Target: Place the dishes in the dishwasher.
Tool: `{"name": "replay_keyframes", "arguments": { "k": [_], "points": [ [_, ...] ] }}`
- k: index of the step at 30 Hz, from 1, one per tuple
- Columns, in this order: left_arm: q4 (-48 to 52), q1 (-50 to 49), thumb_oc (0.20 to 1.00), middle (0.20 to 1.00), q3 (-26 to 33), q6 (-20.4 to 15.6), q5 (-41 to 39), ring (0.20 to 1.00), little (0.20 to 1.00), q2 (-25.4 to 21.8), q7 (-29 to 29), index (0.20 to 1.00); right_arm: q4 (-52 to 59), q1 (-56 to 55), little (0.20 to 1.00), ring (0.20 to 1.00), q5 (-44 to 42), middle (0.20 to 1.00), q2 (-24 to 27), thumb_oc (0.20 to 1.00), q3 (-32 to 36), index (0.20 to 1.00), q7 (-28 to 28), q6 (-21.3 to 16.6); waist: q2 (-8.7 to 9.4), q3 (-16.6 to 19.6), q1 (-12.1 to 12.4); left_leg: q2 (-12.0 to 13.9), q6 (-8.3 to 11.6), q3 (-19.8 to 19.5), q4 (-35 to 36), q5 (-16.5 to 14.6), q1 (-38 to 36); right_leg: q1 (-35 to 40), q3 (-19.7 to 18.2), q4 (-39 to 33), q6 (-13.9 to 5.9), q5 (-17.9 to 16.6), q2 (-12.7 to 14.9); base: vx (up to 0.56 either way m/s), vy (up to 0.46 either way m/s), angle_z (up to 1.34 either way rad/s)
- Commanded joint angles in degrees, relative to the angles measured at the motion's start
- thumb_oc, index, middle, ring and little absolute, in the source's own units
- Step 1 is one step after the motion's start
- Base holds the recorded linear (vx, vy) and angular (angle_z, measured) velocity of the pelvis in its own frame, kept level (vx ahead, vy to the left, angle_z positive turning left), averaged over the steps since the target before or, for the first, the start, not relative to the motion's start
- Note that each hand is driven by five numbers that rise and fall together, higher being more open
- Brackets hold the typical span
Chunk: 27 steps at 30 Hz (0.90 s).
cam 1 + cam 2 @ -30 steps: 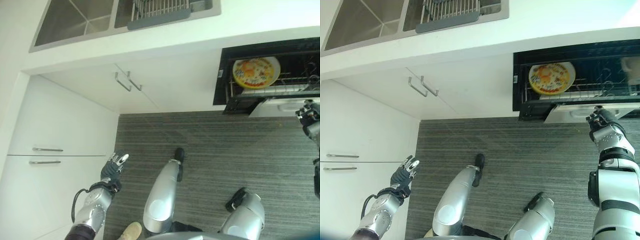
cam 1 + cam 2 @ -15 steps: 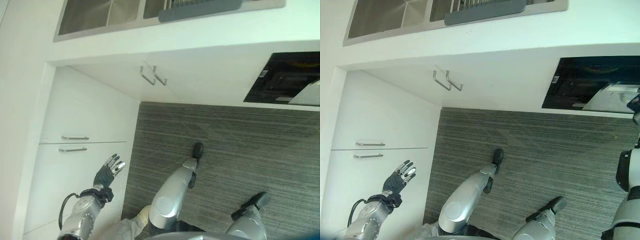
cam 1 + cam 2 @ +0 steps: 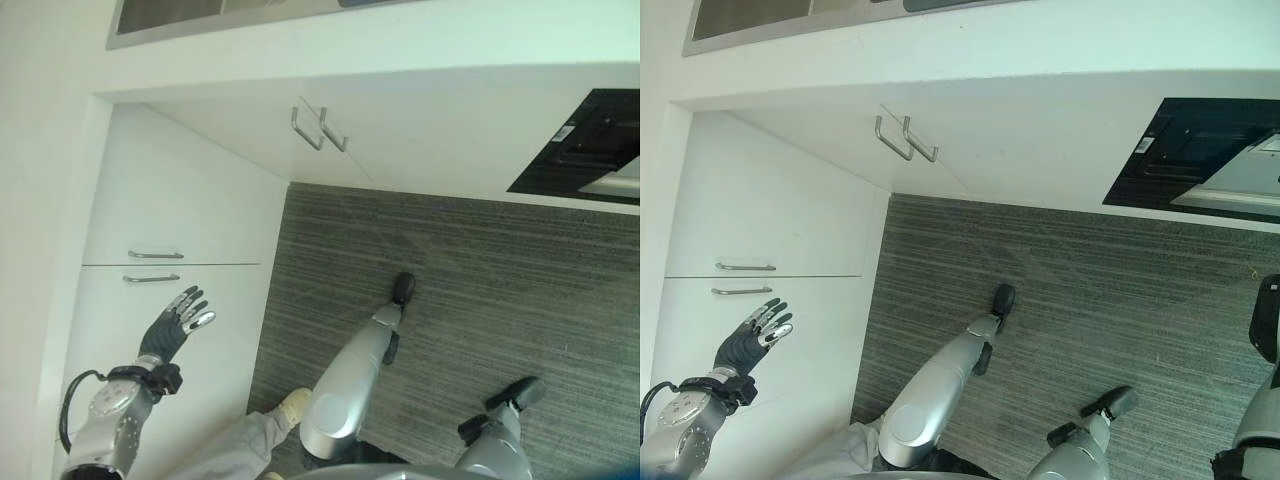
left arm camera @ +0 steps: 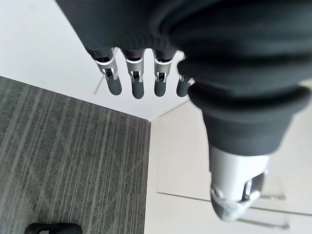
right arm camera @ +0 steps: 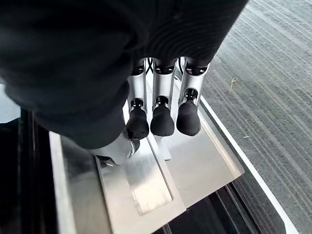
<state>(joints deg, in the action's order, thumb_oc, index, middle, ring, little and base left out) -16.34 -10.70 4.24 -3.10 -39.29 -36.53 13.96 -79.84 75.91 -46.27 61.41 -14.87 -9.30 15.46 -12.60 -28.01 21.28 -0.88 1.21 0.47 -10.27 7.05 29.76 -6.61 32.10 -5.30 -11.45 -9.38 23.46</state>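
The dishwasher is a dark opening in the white cabinet front at the right, with its door part way down. My right hand hangs just over the door's steel inner panel, fingers relaxed, holding nothing. My left hand is raised in front of the white drawers far to the left, fingers spread and empty. The left wrist view shows those straight fingers against the white cabinet.
White drawers with two bar handles stand at the left. A cabinet door pair with handles sits under the counter, the sink's edge above. Grey striped floor lies in front. A person's trouser leg and shoe show at the bottom.
The camera has swung left, so the dishwasher slid to the right edge and its rack with the plate left the picture. My left hand has risen a little with fingers spread.
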Motion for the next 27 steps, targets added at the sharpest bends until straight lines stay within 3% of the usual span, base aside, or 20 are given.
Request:
{"name": "replay_keyframes", "arguments": {
  "k": [1, 5, 9, 14, 17, 22, 24, 27],
  "points": [
    [3.81, -2.68, 1.000, 1.000, -0.65, -0.40, -1.37, 1.000, 1.000, -4.73, -0.68, 1.000, 15.06, 10.75, 0.200, 0.200, -3.08, 0.200, -2.25, 0.200, -4.58, 0.200, 6.46, -10.22, 3.65, 2.71, 5.72, 3.51, 6.25, -5.75, -1.01, -2.41, 0.31, 3.94, -3.89, 0.55, -3.55, -1.49, 5.36, -0.08, -0.080, -0.27],
    [9.05, -3.10, 1.000, 1.000, 0.87, -0.83, -2.92, 1.000, 1.000, -5.37, -0.69, 1.000, 20.36, 5.08, 0.200, 0.200, -6.38, 0.200, -2.79, 0.200, -1.26, 0.200, 6.01, -13.25, 5.14, 2.38, 5.88, 4.25, 6.32, -5.41, -0.71, -2.06, 0.49, 4.45, -3.05, 0.34, -3.55, -1.74, 4.36, -0.08, -0.090, -0.10],
    [13.96, -3.02, 1.000, 1.000, 0.99, -1.33, -3.57, 1.000, 1.000, -4.01, -3.68, 1.000, 33.74, -9.64, 0.200, 0.200, -7.07, 0.200, -6.89, 0.200, 9.57, 0.200, 2.98, -16.57, 6.54, 1.41, 4.38, 4.48, 5.34, -4.09, 0.48, -0.60, 0.28, 3.62, -3.13, 0.30, -3.55, -2.92, 3.41, -0.16, -0.040, -0.13],
    [18.54, -1.47, 1.000, 1.000, 1.73, -4.10, -3.60, 1.000, 1.000, -0.46, -8.90, 1.000, 62.23, -34.60, 0.200, 0.200, -0.84, 0.200, -17.39, 0.200, 19.84, 0.200, -3.75, -18.63, 9.19, 0.58, 0.38, 6.11, 4.85, -1.84, 3.43, -0.46, -2.96, 2.86, -4.87, 0.30, -3.55, -3.22, 1.64, -0.19, -0.045, -0.26],
    [20.32, -0.50, 1.000, 1.000, 1.65, -6.37, -1.54, 1.000, 1.000, 0.95, -11.22, 1.000, 74.09, -48.41, 0.200, 0.200, 7.98, 0.200, -25.11, 0.200, 21.41, 0.200, -7.75, -21.72, 12.24, 1.77, -2.45, 8.48, 5.04, 0.00, 4.51, -1.45, -6.19, 3.15, -6.19, 0.30, -3.51, -3.24, 0.15, -0.16, -0.162, -0.39],
    [18.77, -0.44, 1.000, 1.000, 1.84, -7.70, 1.82, 1.000, 1.000, 2.55, -12.45, 1.000, 75.91, -58.84, 0.200, 0.200, 15.37, 0.200, -32.79, 0.200, 19.38, 0.200, -5.38, -23.26, 15.58, 4.50, -5.25, 11.47, 5.43, 1.99, 7.54, -2.25, -11.52, 3.99, -7.81, 0.30, -3.00, -2.70, -1.92, -0.07, -0.117, -0.35],
    [15.89, -0.52, 1.000, 1.000, 1.38, -7.93, 4.15, 1.000, 1.000, 3.42, -12.37, 1.000, 74.78, -62.28, 0.200, 0.200, 19.80, 0.200, -34.04, 0.200, 18.10, 0.200, -4.40, -22.45, 16.85, 6.28, -6.48, 12.63, 5.56, 3.06, 9.47, -2.33, -14.76, 4.72, -8.26, 0.30, -2.81, -2.37, -2.78, -0.06, -0.066, -0.27],
    [8.22, -0.14, 1.000, 1.000, -0.44, -8.13, 6.60, 1.000, 1.000, 5.93, -11.97, 1.000, 67.98, -66.74, 0.200, 0.200, 19.21, 0.200, -35.62, 0.200, 17.13, 0.200, -1.45, -22.16, 18.10, 10.35, -8.49, 14.22, 5.84, 4.67, 12.92, -1.67, -20.46, 6.34, -9.11, 0.30, -2.39, -1.58, -4.08, -0.05, -0.023, -0.30]
  ]
}}
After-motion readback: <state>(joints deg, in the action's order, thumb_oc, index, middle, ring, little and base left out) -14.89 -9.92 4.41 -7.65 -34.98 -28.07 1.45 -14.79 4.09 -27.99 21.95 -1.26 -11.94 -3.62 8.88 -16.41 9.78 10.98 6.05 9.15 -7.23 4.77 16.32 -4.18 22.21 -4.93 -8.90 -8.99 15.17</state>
